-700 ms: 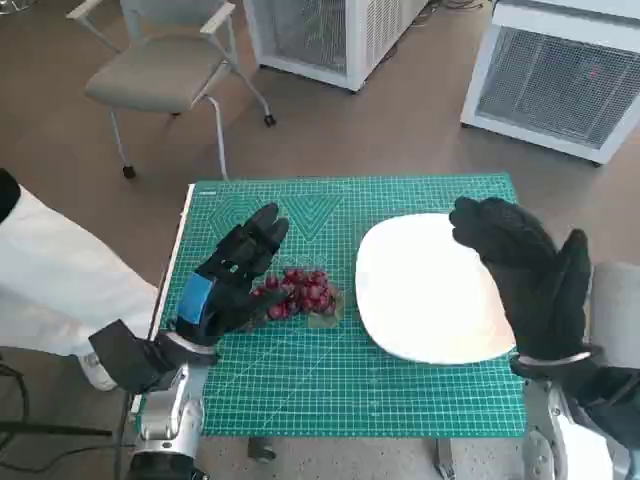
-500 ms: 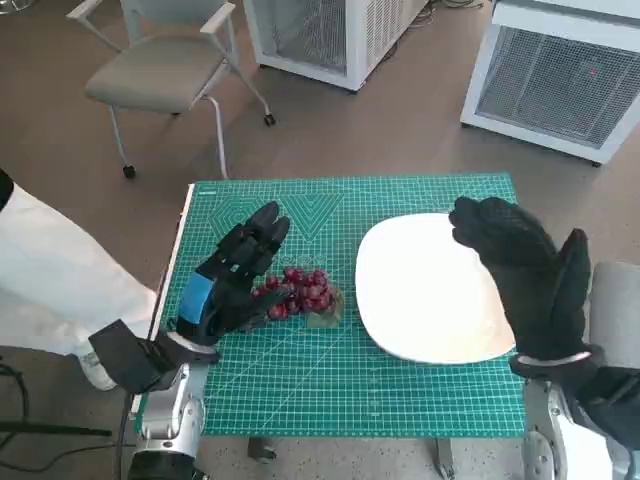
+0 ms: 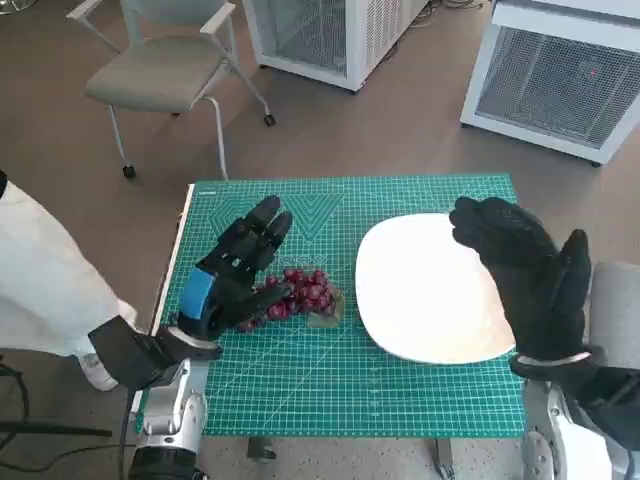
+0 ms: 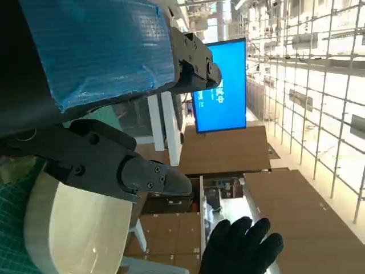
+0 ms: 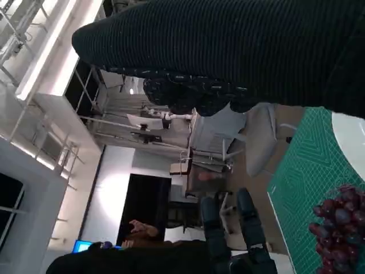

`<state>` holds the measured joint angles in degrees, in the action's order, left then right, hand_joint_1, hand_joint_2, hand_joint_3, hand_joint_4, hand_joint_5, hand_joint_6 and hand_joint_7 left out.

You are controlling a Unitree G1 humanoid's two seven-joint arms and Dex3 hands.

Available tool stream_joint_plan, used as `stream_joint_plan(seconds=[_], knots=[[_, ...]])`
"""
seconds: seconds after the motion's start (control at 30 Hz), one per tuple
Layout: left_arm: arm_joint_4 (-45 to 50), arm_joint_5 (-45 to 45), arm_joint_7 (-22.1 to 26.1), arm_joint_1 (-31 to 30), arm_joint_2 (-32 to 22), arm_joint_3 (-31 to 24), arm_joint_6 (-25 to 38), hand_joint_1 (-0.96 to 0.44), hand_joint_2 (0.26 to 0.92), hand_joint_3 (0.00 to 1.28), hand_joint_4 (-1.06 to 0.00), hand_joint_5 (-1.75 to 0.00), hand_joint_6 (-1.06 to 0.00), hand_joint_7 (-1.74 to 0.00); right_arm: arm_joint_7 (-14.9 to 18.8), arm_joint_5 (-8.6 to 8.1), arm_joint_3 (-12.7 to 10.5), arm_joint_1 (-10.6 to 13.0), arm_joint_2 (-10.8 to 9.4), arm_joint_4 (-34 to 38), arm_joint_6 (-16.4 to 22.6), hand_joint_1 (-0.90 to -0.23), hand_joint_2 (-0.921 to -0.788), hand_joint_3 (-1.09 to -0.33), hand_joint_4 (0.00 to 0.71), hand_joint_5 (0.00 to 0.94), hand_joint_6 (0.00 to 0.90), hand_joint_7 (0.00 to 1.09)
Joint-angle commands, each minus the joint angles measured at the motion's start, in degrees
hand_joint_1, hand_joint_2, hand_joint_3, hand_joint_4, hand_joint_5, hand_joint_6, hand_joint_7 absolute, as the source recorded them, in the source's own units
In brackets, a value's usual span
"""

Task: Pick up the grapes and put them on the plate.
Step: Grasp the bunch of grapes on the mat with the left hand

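A bunch of dark red grapes [image 3: 298, 293] lies on the green cutting mat, just left of the white plate [image 3: 425, 290]. My left hand [image 3: 232, 270] hovers over the left side of the bunch with its fingers spread, holding nothing; the thumb lies close by the grapes. My right hand [image 3: 528, 270] stands upright over the plate's right edge, fingers apart and empty. The right wrist view shows the grapes [image 5: 337, 225] and the left hand [image 5: 228, 231] beyond them. The plate [image 4: 68, 228] and the gloved right hand [image 4: 242, 248] appear in the left wrist view.
The green mat [image 3: 340, 390] covers the small table. A person in white [image 3: 45, 280] is at the left. A chair [image 3: 165, 70] and two white cabinets [image 3: 560, 75] stand on the floor behind the table.
My left hand has lifted slightly over the grapes. The person's white trouser leg has drawn back to the left. The right hand is still.
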<state>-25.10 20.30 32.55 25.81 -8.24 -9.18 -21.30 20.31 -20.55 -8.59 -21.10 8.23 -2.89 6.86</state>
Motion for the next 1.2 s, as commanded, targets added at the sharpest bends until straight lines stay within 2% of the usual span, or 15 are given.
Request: stream_joint_plan(seconds=[0.03, 0.57, 0.63, 0.73, 0.8, 0.87, 0.93, 1.0, 1.2], knots=[[-0.48, 0.5, 0.27, 1.17, 0.64, -0.25, -0.96, -0.38, 0.921, 0.11, -0.29, -0.02, -0.3, -0.01, -0.02, -0.45, -0.09, 1.23, -0.24, 0.7, -0.49, -0.33, -0.921, -0.591, 0.479, 0.817, 0.258, 0.99], [-0.44, -1.35, -0.3, 0.99, 0.28, 0.06, -2.6, -0.38, 0.921, 0.11, -0.29, -0.01, -0.3, -0.01, -0.39, 0.14, -0.02, 1.45, -0.19, 0.32, -0.38, -0.33, -0.921, -0.591, 0.478, 0.819, 0.258, 0.99], [-0.2, -7.02, -3.05, 0.59, -1.14, 1.19, -5.41, -0.39, 0.921, 0.11, -0.26, 0.0, -0.29, 0.0, -0.39, 0.19, -0.02, 1.5, -0.14, 0.23, -0.38, -0.33, -0.921, -0.592, 0.478, 0.819, 0.258, 0.99], [3.51, -28.08, -13.8, -1.02, -7.15, 4.76, -9.32, -0.46, 0.921, 0.1, -0.16, 0.0, -0.21, 0.0, -0.37, 0.23, -0.07, 1.55, 0.0, 0.15, -0.41, -0.33, -0.921, -0.592, 0.476, 0.818, 0.258, 0.99], [10.0, -42.89, -19.53, -2.85, -11.27, 7.42, -5.75, -0.5, 0.915, 0.08, -0.1, 0.0, -0.14, 0.0, -0.36, 0.25, -0.1, 1.58, 0.07, 0.09, -0.43, -0.329, -0.921, -0.592, 0.475, 0.817, 0.258, 0.99], [17.34, -52.24, -20.39, -4.6, -13.26, 9.48, 1.28, -0.52, 0.888, 0.06, -0.06, 0.0, -0.1, 0.0, -0.34, 0.23, -0.13, 1.62, 0.14, 0.03, -0.43, -0.329, -0.921, -0.592, 0.474, 0.817, 0.257, 0.99], [22.25, -55.38, -18.3, -5.48, -13.21, 10.61, 7.22, -0.5, 0.84, 0.03, -0.03, 0.0, -0.08, -0.01, -0.31, 0.18, -0.17, 1.67, 0.21, -0.04, -0.42, -0.329, -0.921, -0.592, 0.472, 0.816, 0.257, 0.99], [24.43, -55.65, -16.37, -5.62, -12.47, 11.28, 10.54, -0.46, 0.796, 0.01, -0.01, 0.0, -0.08, -0.02, -0.27, 0.13, -0.19, 1.72, 0.24, -0.11, -0.41, -0.33, -0.921, -0.592, 0.47, 0.815, 0.256, 0.99], [28.31, -58.62, -12.8, -5.61, -10.57, 13.82, 18.39, -0.36, 0.746, 0.0, 0.0, 0.0, -0.12, -0.04, -0.24, 0.03, -0.15, 1.84, 0.17, -0.21, -0.38, -0.331, -0.921, -0.594, 0.466, 0.816, 0.253, 0.99]])
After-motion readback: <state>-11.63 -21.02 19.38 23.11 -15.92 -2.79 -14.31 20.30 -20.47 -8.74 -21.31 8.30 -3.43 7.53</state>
